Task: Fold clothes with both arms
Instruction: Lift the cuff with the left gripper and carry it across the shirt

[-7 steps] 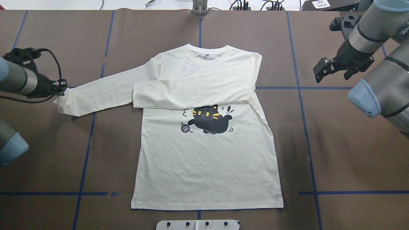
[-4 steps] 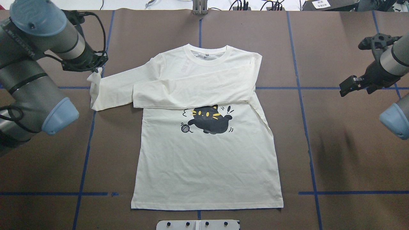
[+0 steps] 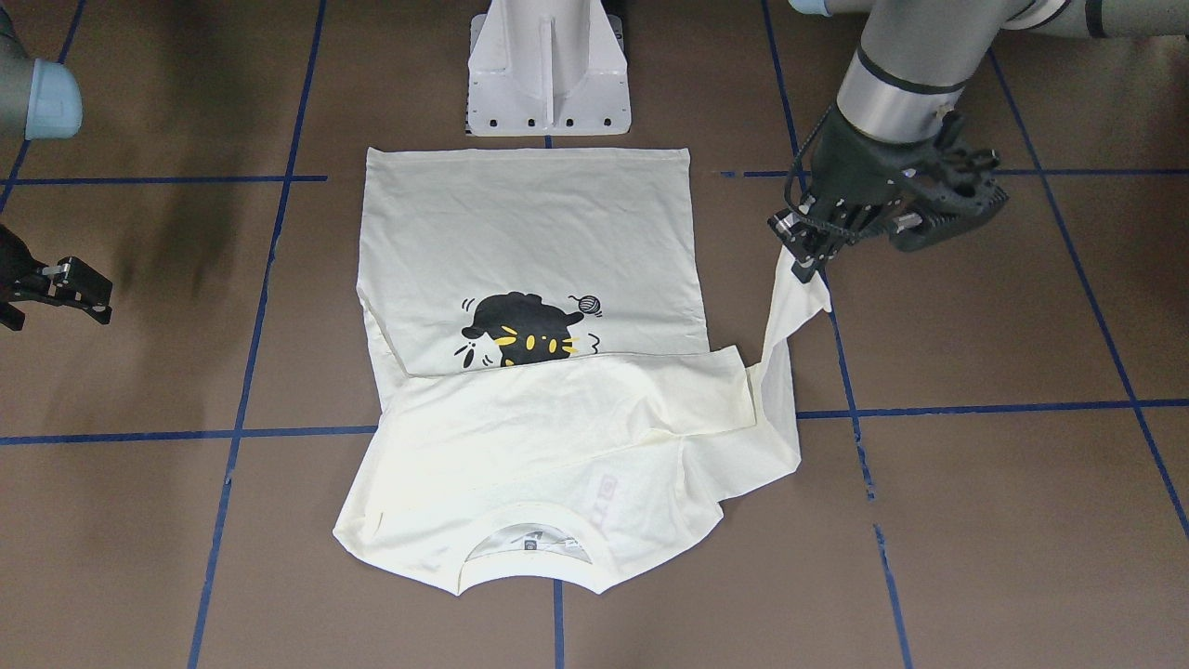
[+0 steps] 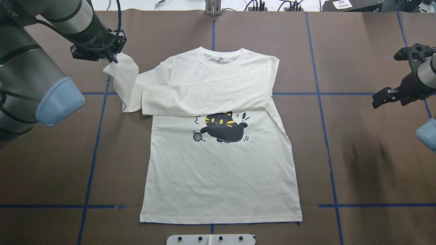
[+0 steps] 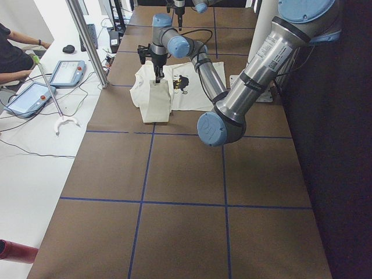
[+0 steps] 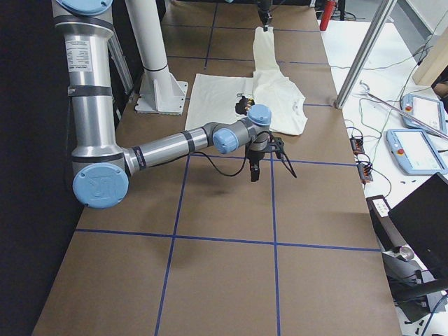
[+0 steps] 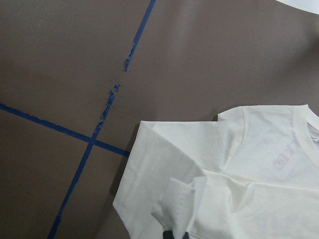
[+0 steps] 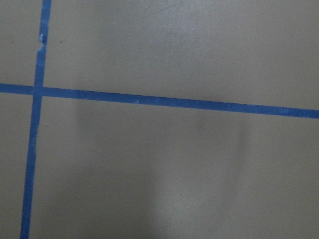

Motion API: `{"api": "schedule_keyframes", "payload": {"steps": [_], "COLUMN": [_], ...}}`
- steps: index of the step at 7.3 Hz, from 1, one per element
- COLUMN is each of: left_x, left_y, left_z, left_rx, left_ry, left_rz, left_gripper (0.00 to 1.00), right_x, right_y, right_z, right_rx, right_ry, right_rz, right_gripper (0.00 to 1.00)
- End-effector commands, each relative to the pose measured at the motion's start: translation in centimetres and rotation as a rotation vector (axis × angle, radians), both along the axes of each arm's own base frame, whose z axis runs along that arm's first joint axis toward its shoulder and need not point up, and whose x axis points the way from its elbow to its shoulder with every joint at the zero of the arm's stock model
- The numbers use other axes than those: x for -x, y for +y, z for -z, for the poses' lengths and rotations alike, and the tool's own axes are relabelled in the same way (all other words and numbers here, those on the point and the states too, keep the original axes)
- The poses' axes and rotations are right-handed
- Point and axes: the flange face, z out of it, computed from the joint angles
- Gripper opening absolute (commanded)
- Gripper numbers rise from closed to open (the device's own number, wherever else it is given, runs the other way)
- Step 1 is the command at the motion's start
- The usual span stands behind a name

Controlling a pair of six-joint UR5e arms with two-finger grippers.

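L claw (image 4: 113, 60) pinches the sleeve end (image 4: 122, 69) of the shirt (image 4: 221, 177) up off the counter (image 4: 357, 170); R claw (image 4: 378, 100) is well apart from the shirt edge, open.

Brown table (image 4: 374, 163), blue tape lines (image 4: 374, 205); two teach pendants (image 5: 65, 73) on white bench (image 5: 35, 151).

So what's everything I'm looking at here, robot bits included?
T-shirt: one, cream with black cat print, flat mid-table, one sleeve folded across its chest.
Table: one, brown, crossed by blue tape lines.
Pedestal: one, white, by the shirt's hem.
Tablets: two, blue-edged, on the white side bench.
Person: one, dark top, beside that bench.
Left arm, right arm: two, grey, light blue caps, flanking the shirt.
Left end effector: one, black, shut on the other sleeve's raised cuff.
Right end effector: one, black, empty, right of the shirt.
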Motion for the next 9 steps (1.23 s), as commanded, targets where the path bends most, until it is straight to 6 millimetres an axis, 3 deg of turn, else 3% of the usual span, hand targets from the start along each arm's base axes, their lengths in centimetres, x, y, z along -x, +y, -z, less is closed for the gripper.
{"api": "schedule_keyframes", "payload": {"steps": [1, 2, 3, 5, 7, 9], "left_x": [-0.1, -0.1, -2.5, -10.6, -18.2, -22.1], "left_y": [1.3, 1.9, 0.7, -5.0, -9.2, -8.4], "left_z": [6.6, 8.9, 9.9, 11.2, 15.1, 15.4], "left_rx": [0.175, 0.260, 0.339, 0.433, 0.508, 0.531], "left_ry": [0.163, 0.313, 0.388, 0.423, 0.463, 0.539], "left_rz": [0.085, 0.151, 0.194, 0.261, 0.344, 0.356], "left_gripper": [0.00, 0.00, 0.00, 0.00, 0.00, 0.00], "right_x": [0.0, 0.0, 0.0, 0.0, 0.0, 0.1], "right_y": [0.0, 0.0, 0.0, 0.0, 0.0, -0.1], "right_z": [-0.3, -0.5, -0.5, -0.6, -0.6, -1.7], "right_rx": [0.008, 0.011, 0.012, 0.013, 0.016, 0.032], "right_ry": [0.002, 0.003, 0.003, 0.003, 0.001, 0.011], "right_rz": [-0.002, -0.002, -0.003, -0.002, -0.004, 0.002], "right_gripper": [1.00, 1.00, 1.00, 1.00, 1.00, 1.00]}}
